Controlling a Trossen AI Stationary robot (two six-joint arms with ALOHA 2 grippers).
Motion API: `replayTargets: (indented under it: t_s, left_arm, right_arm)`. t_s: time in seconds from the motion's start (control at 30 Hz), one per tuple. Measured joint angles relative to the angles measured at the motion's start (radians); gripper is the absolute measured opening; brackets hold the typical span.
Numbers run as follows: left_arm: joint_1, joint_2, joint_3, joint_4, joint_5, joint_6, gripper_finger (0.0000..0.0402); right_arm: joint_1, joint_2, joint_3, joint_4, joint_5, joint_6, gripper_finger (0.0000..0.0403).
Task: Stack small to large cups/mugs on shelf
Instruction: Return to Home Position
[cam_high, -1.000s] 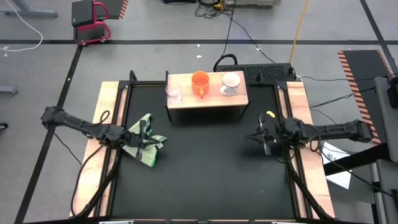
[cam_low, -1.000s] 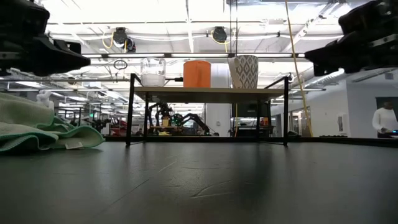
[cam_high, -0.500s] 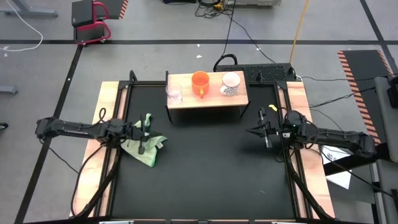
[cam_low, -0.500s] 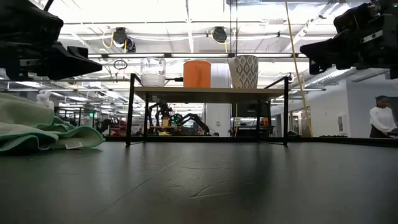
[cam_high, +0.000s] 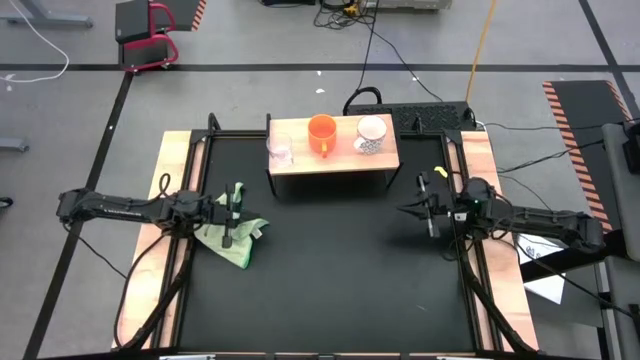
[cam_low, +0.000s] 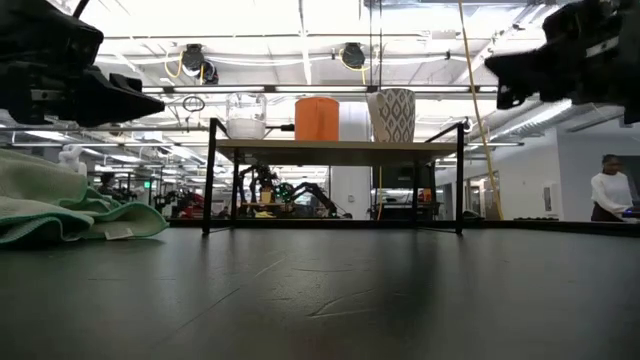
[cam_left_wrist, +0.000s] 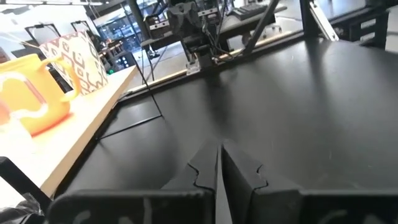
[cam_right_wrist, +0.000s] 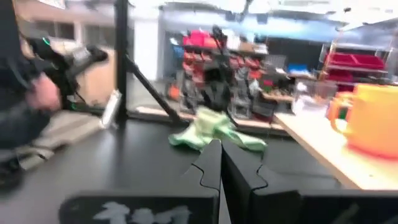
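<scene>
Nearest the front of the black tabletop (cam_high: 330, 290), my two arms reach in from either side and hang above the mat. My left pincer (cam_left_wrist: 217, 157) is pressed closed with nothing in it. It points toward the middle and sits over a crumpled green cloth (cam_high: 240, 245) lying on the left part of the mat. My right pincer (cam_right_wrist: 219, 155), near the right edge, is closed and empty too, and it points back toward the left one.

Farther off, a low rectangular shelf (cam_high: 335, 162) with a light wooden top on thin black legs stands at the far edge. Its long axis runs left to right. Three vessels stand upright on it in a row along that axis, side by side and apart. A small clear glass cup (cam_high: 280, 150) is at the left end. An orange mug (cam_high: 321, 130) is in the middle, its handle turned toward the near side. A white patterned mug (cam_high: 371, 135) is toward the right, and I cannot tell where its handle points.

Beyond the table, a person (cam_low: 605, 190) stands at the room's far right.
</scene>
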Motion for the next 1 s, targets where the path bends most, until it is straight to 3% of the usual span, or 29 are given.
replayTargets:
  t_s: [0.17,0.33,0.47,0.6,0.7,1.0]
  left_arm:
    - [-0.001,0.0,0.0,0.017,0.031,-0.038,0.0023]
    - [-0.026,0.0,0.0,0.032,0.121,-0.033,0.0008]
    - [-0.045,0.0,0.0,0.034,0.117,-0.005,0.0003]
    - [-0.043,0.0,0.0,0.033,0.065,-0.003,0.0013]
    - [-0.043,0.0,0.0,0.03,0.081,-0.008,0.0013]
    - [-0.044,0.0,0.0,0.011,0.111,-0.047,0.0003]
  right_arm:
    - [0.028,0.0,0.0,0.036,-0.147,0.051,0.0]
    - [0.131,0.0,0.0,-0.021,-0.157,-0.003,0.0]
    - [0.207,0.0,0.0,-0.054,-0.142,-0.054,0.0]
    - [0.236,0.0,0.0,-0.105,-0.02,-0.093,0.0]
    - [0.236,0.0,0.0,-0.171,0.035,-0.116,0.0]
    - [0.236,0.0,0.0,-0.184,0.057,-0.116,0.0]
